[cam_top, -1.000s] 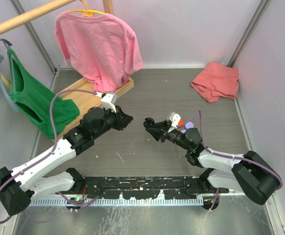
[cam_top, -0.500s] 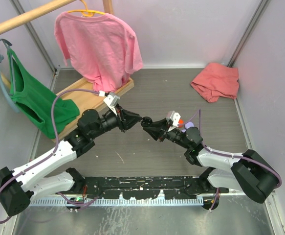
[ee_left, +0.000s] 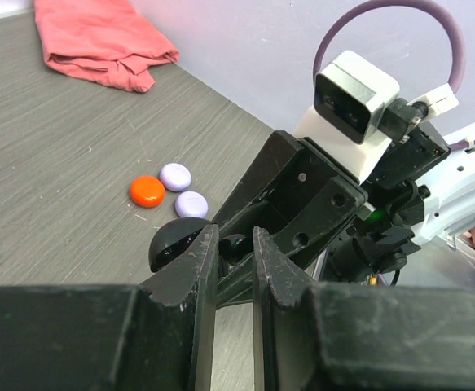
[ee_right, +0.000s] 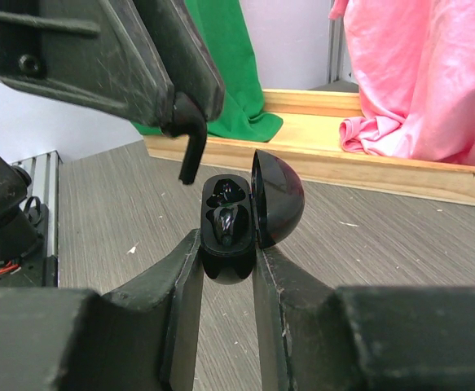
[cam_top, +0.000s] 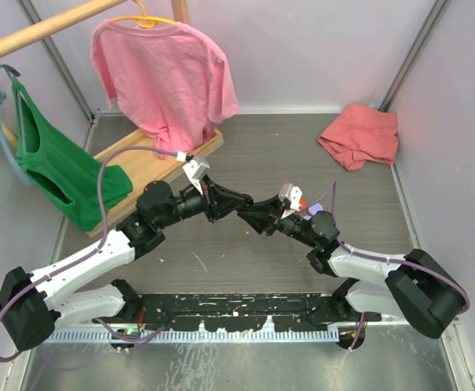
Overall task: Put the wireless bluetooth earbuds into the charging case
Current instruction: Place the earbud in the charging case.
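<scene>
- A second ago my left gripper (cam_top: pixel 235 201) was pulled back, well apart from the right gripper (cam_top: pixel 250 211). Now it has reached across, and the two tips almost meet above the table (cam_top: pixel 302 163).
- The right gripper has hardly moved. It is squeezed on the black case (ee_right: pixel 227 218), and the lid (ee_right: pixel 279 199) is swung open.
- The left gripper is pinched tight on a small black bud (ee_right: pixel 190 151). The bud hangs just beside the open case, near its top rim, and does not touch it.
- So I think the reach is done and only the last little push is left. The bud is not in yet.
- I cannot tell if the holes in the case are bare or full. It is all black in there.
- The lid blocks one side, and the right fingers hug the case low down. The open face is the way in.
- The orange disc (ee_left: pixel 147 191) and lilac discs (ee_left: pixel 174 176) lie on the table, well apart from the tips. The pink shirt (cam_top: pixel 164 73) is far off too.
</scene>
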Controlling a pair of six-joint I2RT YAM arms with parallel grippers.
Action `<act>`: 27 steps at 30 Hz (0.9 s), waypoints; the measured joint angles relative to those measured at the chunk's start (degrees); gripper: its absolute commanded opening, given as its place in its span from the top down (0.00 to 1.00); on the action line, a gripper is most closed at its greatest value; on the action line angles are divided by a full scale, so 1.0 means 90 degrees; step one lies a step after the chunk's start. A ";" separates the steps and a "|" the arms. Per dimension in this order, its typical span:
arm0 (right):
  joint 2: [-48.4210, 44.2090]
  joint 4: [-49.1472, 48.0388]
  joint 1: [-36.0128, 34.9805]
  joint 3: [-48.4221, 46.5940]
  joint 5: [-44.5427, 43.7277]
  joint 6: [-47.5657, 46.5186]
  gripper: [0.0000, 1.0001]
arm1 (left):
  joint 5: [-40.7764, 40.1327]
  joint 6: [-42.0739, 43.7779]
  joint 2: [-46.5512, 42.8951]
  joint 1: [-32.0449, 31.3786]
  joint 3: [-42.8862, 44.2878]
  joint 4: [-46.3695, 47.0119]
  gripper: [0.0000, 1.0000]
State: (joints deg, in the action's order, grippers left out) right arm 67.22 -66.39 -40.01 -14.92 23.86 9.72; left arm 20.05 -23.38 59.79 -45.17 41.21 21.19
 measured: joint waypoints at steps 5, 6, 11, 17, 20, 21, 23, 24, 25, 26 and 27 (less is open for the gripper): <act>-0.0112 -0.0002 0.0000 0.0000 0.0027 0.0039 0.97 | 0.0032 0.0036 0.0083 -0.0032 -0.0012 0.0007 0.87; -0.0126 -0.0002 0.0000 0.0000 0.0027 0.0044 0.97 | 0.0029 0.0039 0.0083 -0.0036 -0.0024 0.0012 0.87; -0.0194 0.0002 0.0000 0.0000 0.0029 0.0073 0.97 | 0.0027 0.0063 0.0085 -0.0056 -0.0085 0.0051 0.87; -0.0228 0.0002 0.0000 0.0000 0.0029 0.0085 0.97 | 0.0027 0.0109 0.0085 -0.0066 -0.0100 0.0051 0.87; -0.0231 0.0002 0.0000 0.0000 0.0027 0.0085 0.97 | 0.0022 0.0170 0.0085 -0.0066 -0.0102 0.0051 0.87; -0.0231 0.0002 0.0000 0.0000 0.0029 0.0085 0.97 | 0.0024 0.0182 0.0085 -0.0066 -0.0102 0.0051 0.87; -0.0231 0.0002 0.0000 0.0000 0.0029 0.0085 0.97 | 0.0024 0.0197 0.0083 -0.0066 -0.0102 0.0051 0.87; -0.0231 0.0002 0.0000 0.0000 0.0029 0.0085 0.97 | 0.0024 0.0202 0.0083 -0.0066 -0.0102 0.0051 0.87; -0.0231 0.0002 0.0000 0.0000 0.0029 0.0085 0.97 | 0.0024 0.0204 0.0080 -0.0066 -0.0102 0.0051 0.87; -0.0231 0.0002 0.0000 0.0000 0.0029 0.0085 0.97 | 0.0024 0.0209 0.0080 -0.0066 -0.0102 0.0051 0.87; -0.0231 0.0002 0.0000 0.0000 0.0029 0.0085 0.97 | 0.0024 0.0211 0.0078 -0.0066 -0.0102 0.0049 0.87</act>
State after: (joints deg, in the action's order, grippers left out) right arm 65.14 -66.37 -40.01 -14.92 24.12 10.48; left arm 20.27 -21.47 60.49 -45.76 40.29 21.63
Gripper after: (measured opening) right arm 0.330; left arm 0.194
